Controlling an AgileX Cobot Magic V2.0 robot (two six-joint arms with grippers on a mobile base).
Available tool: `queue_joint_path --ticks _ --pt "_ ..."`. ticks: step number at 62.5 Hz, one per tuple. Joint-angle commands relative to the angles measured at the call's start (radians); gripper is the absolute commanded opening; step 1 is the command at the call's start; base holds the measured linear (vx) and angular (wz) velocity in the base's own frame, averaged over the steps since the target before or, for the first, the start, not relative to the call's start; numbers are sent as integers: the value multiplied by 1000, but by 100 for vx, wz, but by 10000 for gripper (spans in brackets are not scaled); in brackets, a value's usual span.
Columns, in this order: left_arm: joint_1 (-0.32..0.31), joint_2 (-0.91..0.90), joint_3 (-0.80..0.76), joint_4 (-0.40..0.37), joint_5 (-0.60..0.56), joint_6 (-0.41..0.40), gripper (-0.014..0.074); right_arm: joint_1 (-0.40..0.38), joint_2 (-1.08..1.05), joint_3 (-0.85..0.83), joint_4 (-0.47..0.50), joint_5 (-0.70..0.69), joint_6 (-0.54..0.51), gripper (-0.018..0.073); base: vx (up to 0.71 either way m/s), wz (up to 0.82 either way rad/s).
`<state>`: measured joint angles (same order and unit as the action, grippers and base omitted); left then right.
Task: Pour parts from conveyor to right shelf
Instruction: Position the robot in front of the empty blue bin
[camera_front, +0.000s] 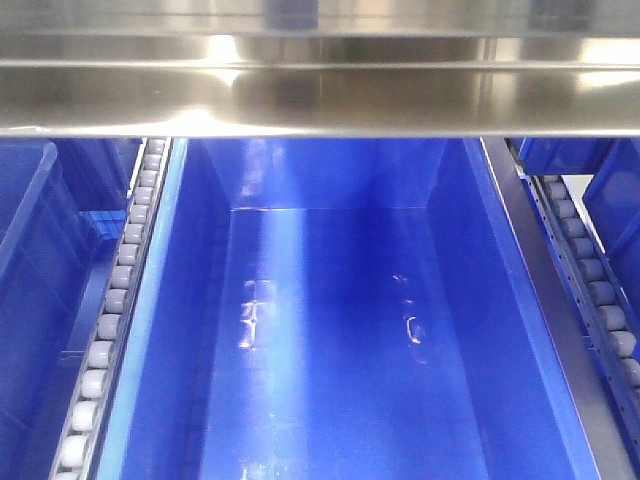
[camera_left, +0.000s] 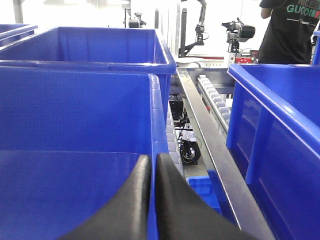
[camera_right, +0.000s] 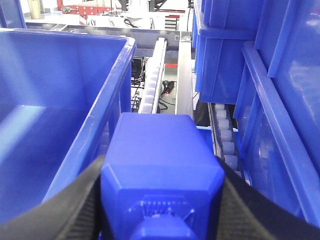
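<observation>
Front view: a deep blue bin (camera_front: 500, 300) sits under the right shelf's (camera_front: 320, 100) steel tier between roller rails (camera_front: 120, 280); no part shows inside it.

Left wrist view: the left end effector (camera_left: 153, 172) is pinched narrow, apparently empty, at the rim of a near bin (camera_left: 75, 110).

Right wrist view: the right end effector (camera_right: 162, 200) clamps one blue part (camera_right: 160, 150), just beside a neighbouring bin's wall (camera_right: 100, 100), not inside. I judge delivery not yet reached, the drop pending.

place: factory floor | evidence: steel roller rack (camera_front: 320, 100); blue bins (camera_left: 80, 100); robot arms (camera_left: 200, 25) behind
</observation>
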<state>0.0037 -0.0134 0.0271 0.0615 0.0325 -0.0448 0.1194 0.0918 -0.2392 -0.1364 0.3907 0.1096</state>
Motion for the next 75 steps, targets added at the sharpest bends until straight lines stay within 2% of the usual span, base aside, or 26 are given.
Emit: queue_joint_path --ticks 1,33,58,75 --pt "2 -12 30 -2 -73 -8 -6 -5 12 -29 -12 -85 -7 -9 0 0" --pt "2 -12 30 -2 -73 -8 -6 -5 12 -29 -12 -92 -7 -9 0 0" --pt "2 -13 30 -2 -73 -8 -6 -5 13 -29 16 -187 -4 -8 0 0" --pt "2 -14 30 -2 -73 -8 -6 -4 168 -116 7 -151 -11 -1 0 0"
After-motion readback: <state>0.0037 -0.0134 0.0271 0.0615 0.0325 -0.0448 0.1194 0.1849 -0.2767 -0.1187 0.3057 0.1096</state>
